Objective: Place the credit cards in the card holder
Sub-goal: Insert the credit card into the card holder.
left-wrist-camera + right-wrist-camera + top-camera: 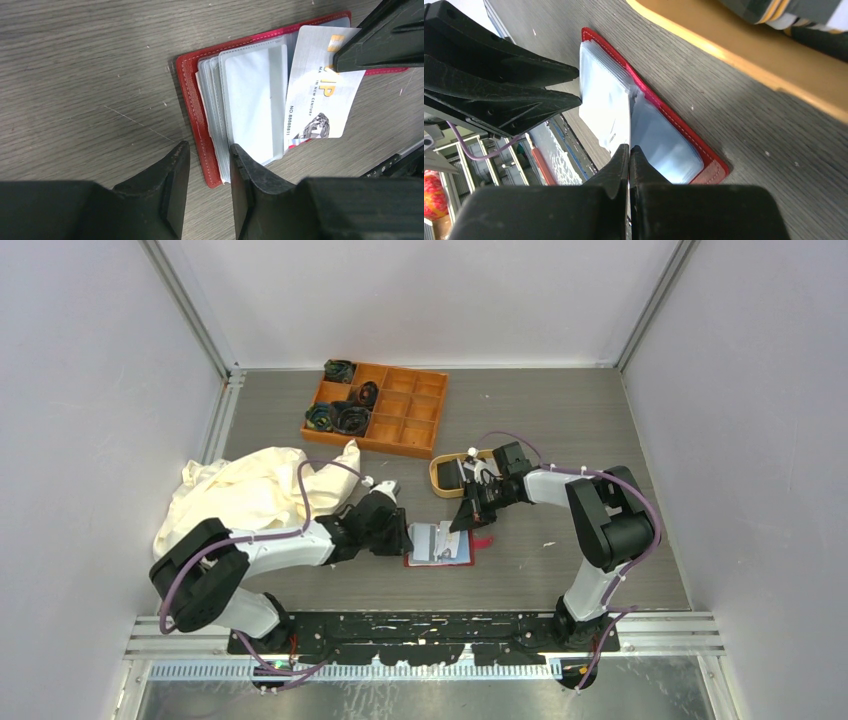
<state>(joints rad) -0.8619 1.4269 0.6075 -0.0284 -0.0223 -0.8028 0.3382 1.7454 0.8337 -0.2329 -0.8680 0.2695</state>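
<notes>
Right tool pinches a white plastic credit card over the red leather card holder; left tool, half-open, apparently steadies its edge.

Left claw astride edge of open card holder, white card atop

The left arm and right arm wear white shells between bulky black joints, a purple cable looped behind each matt black, wedge-fingered gripper, the left gripper and right gripper.
</notes>
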